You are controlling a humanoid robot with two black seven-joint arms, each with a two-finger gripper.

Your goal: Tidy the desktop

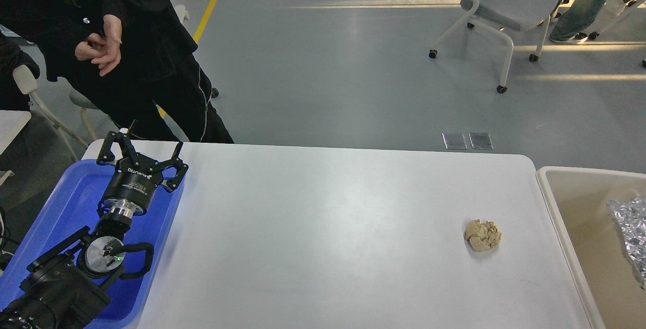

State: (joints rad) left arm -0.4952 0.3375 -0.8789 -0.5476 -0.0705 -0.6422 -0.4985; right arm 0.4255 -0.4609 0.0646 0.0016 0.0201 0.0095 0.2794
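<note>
The desktop (pixel 323 228) is a large white tabletop with rounded corners filling the lower part of the head view. A crumpled beige paper ball (pixel 482 235) lies on it at the right, near the beige bin. My left gripper (pixel 142 148) is at the far left, over the far end of the blue tray, with its two fingers spread open and nothing between them. It is far from the paper ball. My right gripper is out of view.
A blue plastic tray (pixel 60 208) lies at the table's left edge under my left arm. A beige bin (pixel 580 248) stands off the right edge with crumpled silver foil (pixel 631 233) inside. A person in black (pixel 126 51) stands behind the left corner. A chair (pixel 504 6) stands far right.
</note>
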